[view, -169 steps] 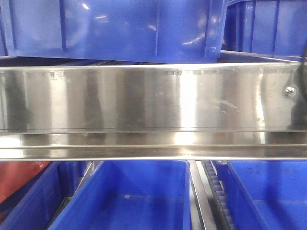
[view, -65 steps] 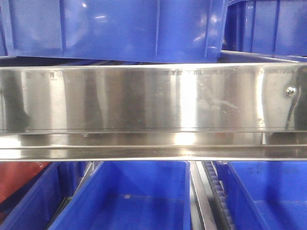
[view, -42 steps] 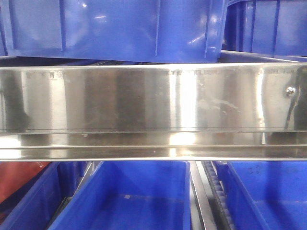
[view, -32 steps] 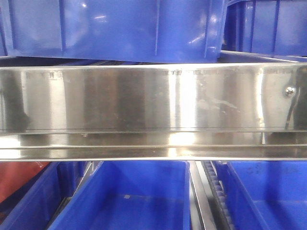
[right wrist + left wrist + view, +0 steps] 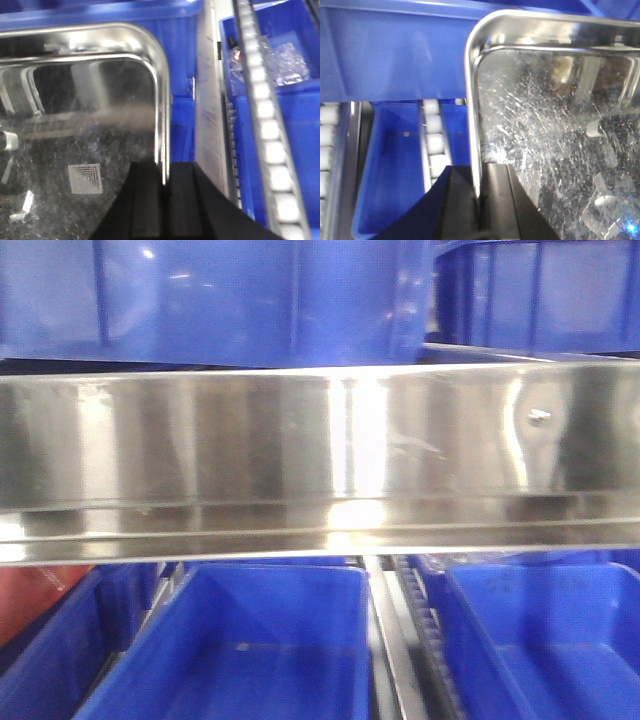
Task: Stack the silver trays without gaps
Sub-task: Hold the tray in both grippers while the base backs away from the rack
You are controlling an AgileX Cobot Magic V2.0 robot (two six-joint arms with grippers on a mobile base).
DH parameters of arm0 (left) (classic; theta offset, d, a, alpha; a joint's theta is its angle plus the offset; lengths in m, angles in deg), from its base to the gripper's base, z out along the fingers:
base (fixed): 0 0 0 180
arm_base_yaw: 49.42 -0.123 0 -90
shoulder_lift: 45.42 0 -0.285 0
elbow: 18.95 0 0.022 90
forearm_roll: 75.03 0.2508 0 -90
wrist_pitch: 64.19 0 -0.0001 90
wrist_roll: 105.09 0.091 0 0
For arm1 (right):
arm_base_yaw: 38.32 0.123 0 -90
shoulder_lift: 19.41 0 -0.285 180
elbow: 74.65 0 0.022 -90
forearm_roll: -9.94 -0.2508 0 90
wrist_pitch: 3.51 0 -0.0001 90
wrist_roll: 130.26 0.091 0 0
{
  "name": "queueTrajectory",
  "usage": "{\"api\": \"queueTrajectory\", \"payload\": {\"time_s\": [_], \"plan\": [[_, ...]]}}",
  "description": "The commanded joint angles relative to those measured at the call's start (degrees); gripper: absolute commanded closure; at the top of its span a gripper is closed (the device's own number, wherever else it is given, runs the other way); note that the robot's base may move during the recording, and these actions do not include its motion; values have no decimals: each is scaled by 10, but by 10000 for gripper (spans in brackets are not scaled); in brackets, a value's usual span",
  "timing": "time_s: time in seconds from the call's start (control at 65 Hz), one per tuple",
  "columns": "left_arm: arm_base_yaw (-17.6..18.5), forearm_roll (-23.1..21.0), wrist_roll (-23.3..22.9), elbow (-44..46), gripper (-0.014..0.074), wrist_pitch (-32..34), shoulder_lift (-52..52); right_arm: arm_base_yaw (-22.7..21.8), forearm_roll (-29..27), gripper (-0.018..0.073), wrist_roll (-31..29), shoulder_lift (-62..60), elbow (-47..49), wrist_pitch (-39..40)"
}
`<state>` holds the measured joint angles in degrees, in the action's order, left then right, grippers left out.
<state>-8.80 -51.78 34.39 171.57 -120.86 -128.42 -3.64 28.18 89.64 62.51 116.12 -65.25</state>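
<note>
blue bins (image 5: 270, 650) | steel rail (image 5: 300, 450) | roller track (image 5: 270, 131) | red patch (image 5: 35, 592), possibly a package in a bin

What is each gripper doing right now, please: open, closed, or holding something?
Left gripper: closed on the left rim of the silver tray.
Right gripper: closed on the right rim of the silver tray.

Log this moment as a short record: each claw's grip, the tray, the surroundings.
left claw: shut on one side rim of a shiny rectangular stainless-steel tray
right claw: shut on a tray rim, apparently the opposite side
second tray: none seen
surroundings: blue plastic bins, white roller tracks
front view: brushed-steel rail with screw; claws and tray out of sight
</note>
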Motion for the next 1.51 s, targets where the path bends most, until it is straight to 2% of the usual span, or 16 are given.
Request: {"api": "queueTrajectory", "payload": {"time_s": [0.0, 1.492], "plan": [[4, 17, 1, 5, 612, 7, 9, -2, 27, 616, -2, -8, 0, 8], [4, 20, 1, 5, 612, 7, 9, -2, 27, 616, -2, -8, 0, 9]]}}
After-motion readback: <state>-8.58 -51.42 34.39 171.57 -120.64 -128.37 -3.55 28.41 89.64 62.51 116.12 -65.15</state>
